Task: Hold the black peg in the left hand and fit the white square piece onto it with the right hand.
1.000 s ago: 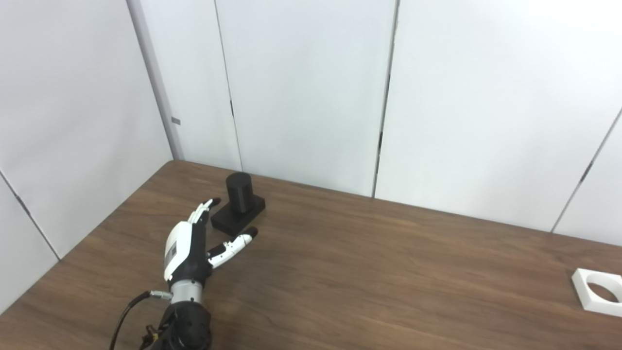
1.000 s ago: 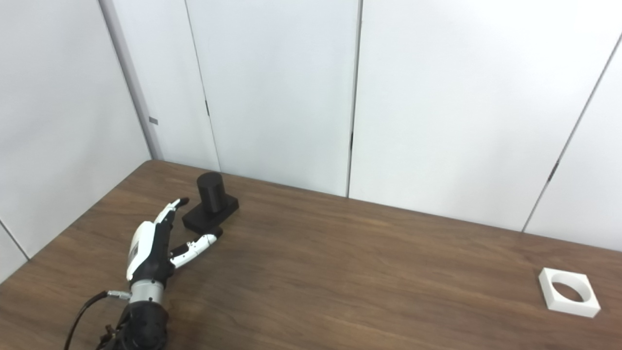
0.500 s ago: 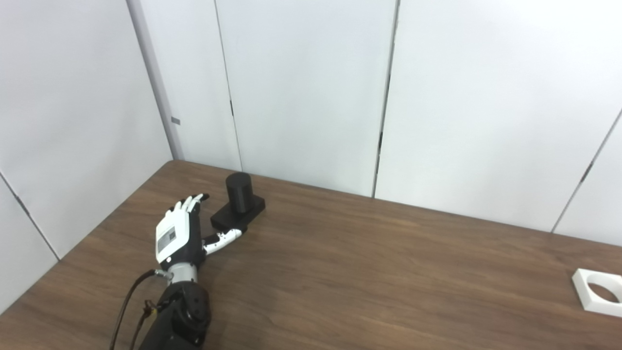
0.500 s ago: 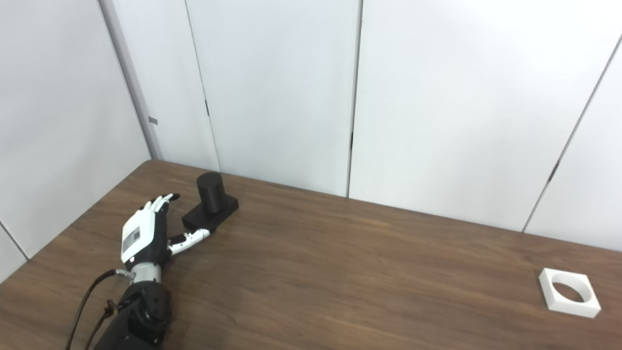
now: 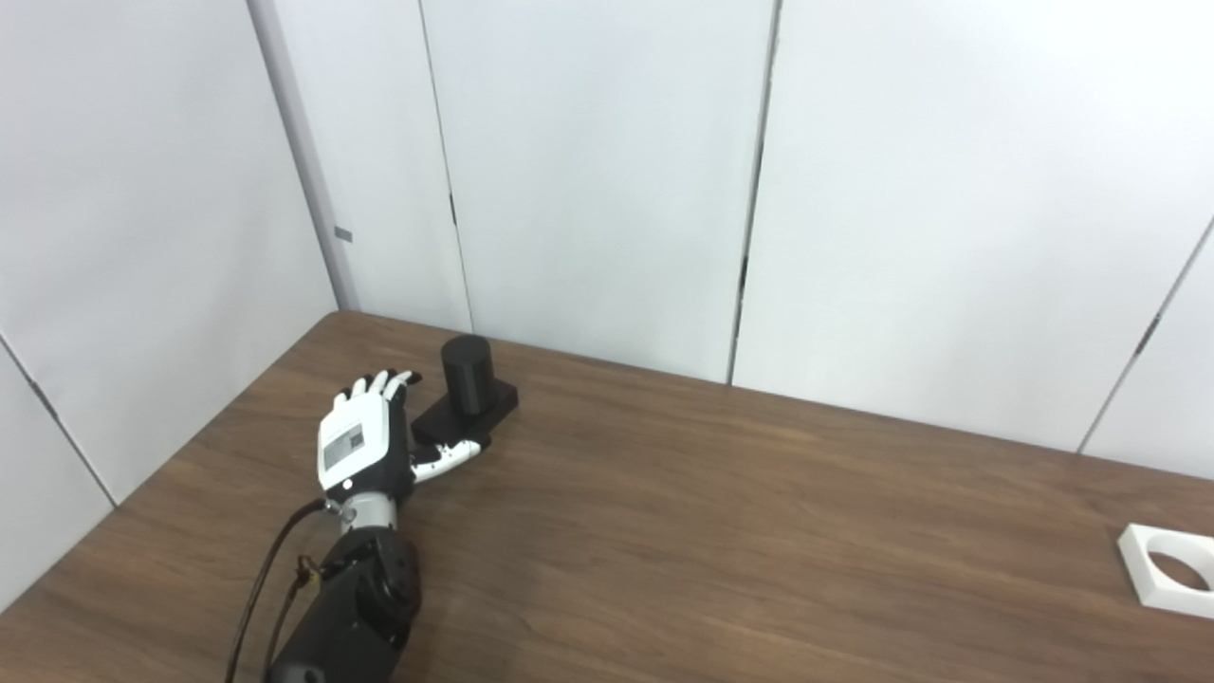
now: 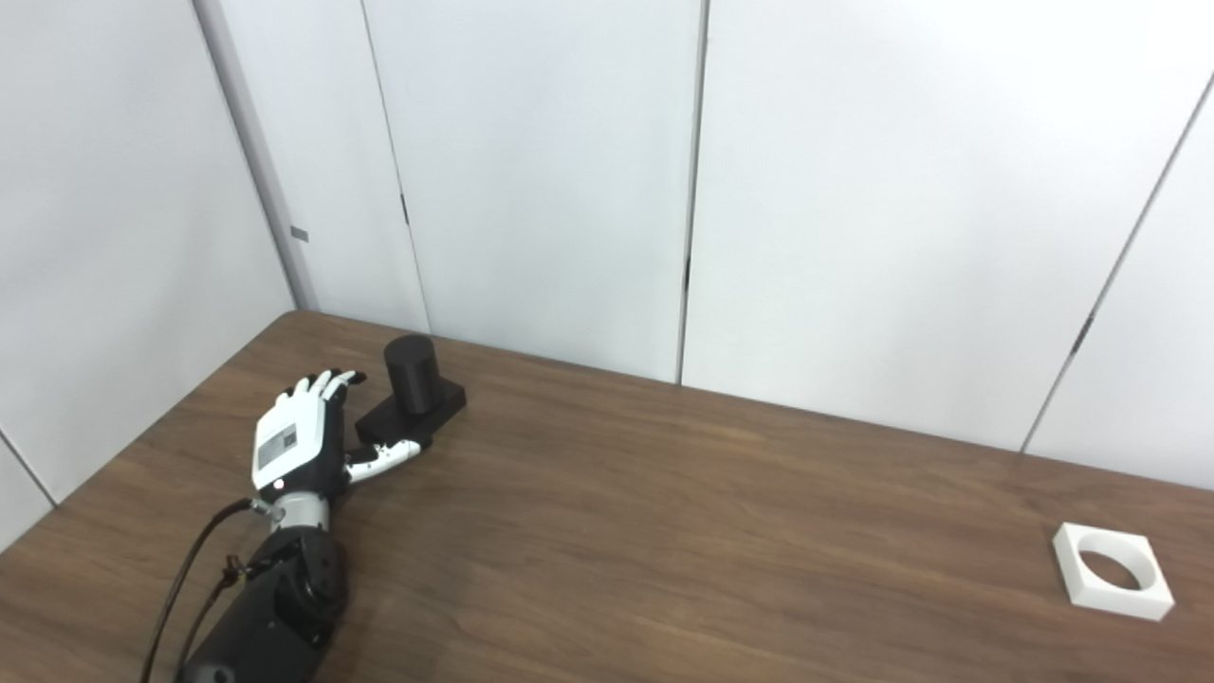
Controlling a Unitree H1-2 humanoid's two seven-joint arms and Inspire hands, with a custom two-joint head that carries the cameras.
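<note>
Left hand [image 5: 365,446] is spread wide, back facing your cameras, holding nothing. Fingers [image 5: 379,383] are straight and point toward the wall panels [image 5: 607,180]; thumb [image 5: 453,455] sticks out to the right, lying along the near edge of the peg's base. Palm sits just beside the base on its left. You can't tell from either view whether it actually touches the base.

Black peg [image 5: 467,375] stands upright on its flat black base [image 5: 465,420], at the table's [image 5: 664,531] far-left corner, close to the wall. It's a short round cylinder, and nothing is fitted on it.

White square piece [image 6: 1112,570] lies flat on the table at the far right, hole facing up, well apart from the peg. In the left eye view it's cut off by the frame edge; you see it whole in the right eye view.

Left forearm [image 6: 270,612] comes in from bottom left, with a black cable [image 6: 180,588] looping beside the wrist. Right hand isn't visible in either view.
</note>
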